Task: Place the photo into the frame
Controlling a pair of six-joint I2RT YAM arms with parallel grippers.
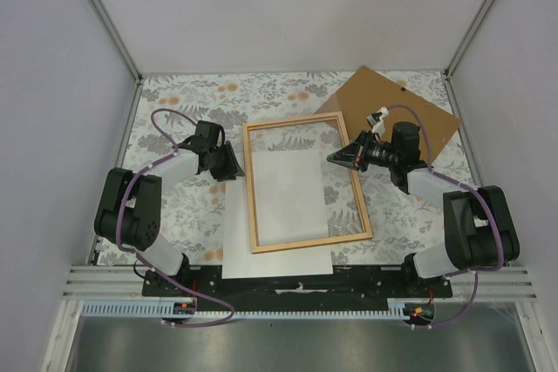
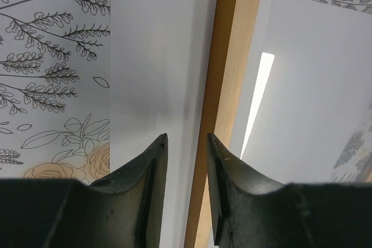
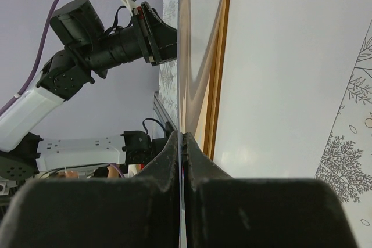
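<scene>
The frame (image 1: 251, 189) lies flat in the middle of the table. The photo (image 1: 288, 189) lies under it, white side up, and sticks out past the frame's left rail and near rail. My left gripper (image 1: 235, 163) is low over the photo's left strip (image 2: 151, 56), just outside the frame's left rail (image 2: 232, 56), with its jaws a little apart and empty (image 2: 187, 143). My right gripper (image 1: 333, 157) reaches inside the frame's right rail and is shut (image 3: 181, 137) on a thin glossy clear sheet seen edge-on. The rail (image 3: 220, 56) and the white photo (image 3: 279, 74) lie beyond it.
A brown backing board (image 1: 401, 111) lies at the back right, partly under the right arm. The table has a floral cloth (image 1: 183, 93). Grey walls and metal posts close in the sides and back.
</scene>
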